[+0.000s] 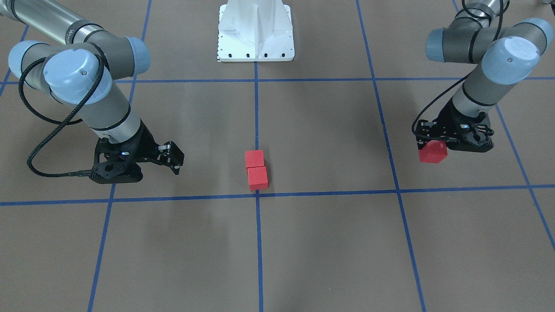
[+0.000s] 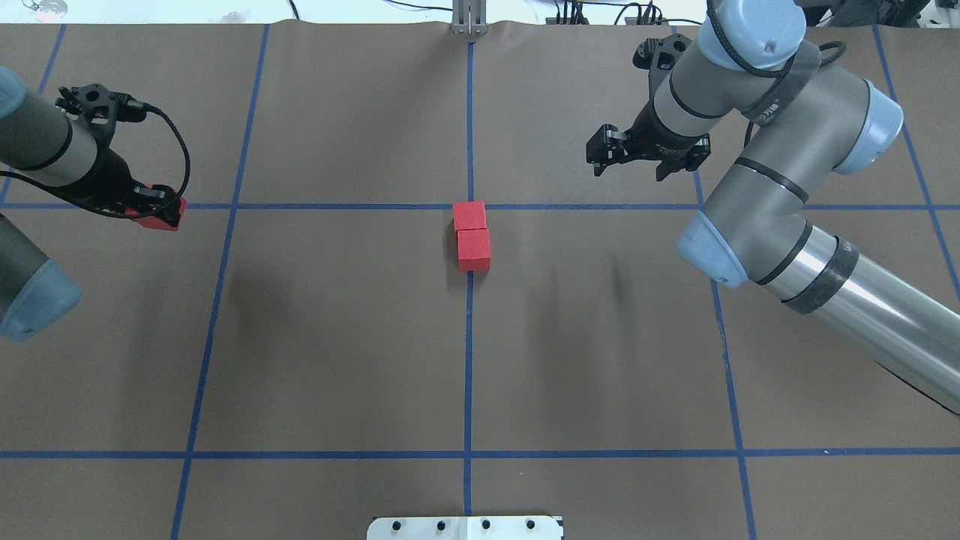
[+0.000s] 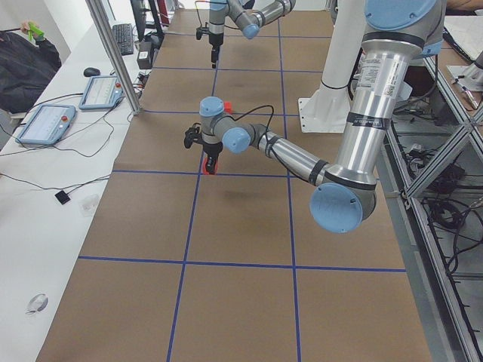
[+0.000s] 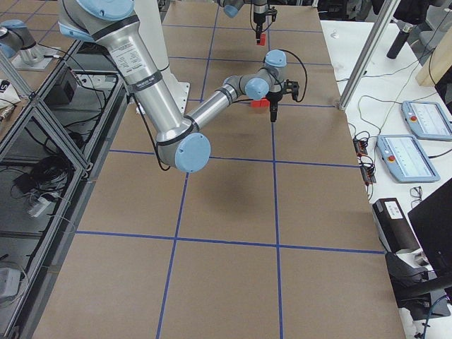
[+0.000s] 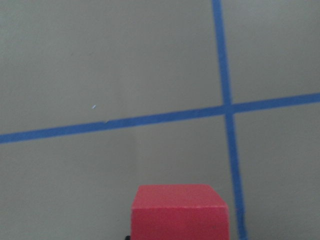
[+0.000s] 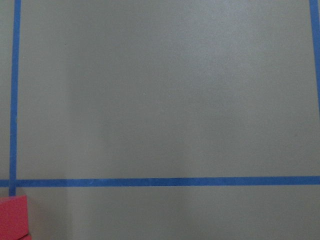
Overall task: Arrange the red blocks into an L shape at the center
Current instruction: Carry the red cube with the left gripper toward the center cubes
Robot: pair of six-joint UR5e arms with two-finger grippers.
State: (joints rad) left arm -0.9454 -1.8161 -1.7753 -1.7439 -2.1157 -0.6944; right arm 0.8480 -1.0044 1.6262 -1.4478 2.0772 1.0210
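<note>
Two red blocks (image 1: 256, 170) are sitting in a touching row on the middle tape line, forming the only obstacle on the brown board (image 1: 329, 134). Open board is lying on both sides of them. The left gripper (image 1: 433, 146), clamping a third red block (image 1: 432, 154), and the spread-fingered right gripper (image 1: 175, 161) are hanging well apart from them. The white metal base (image 1: 256, 34) is standing well behind them.
</note>
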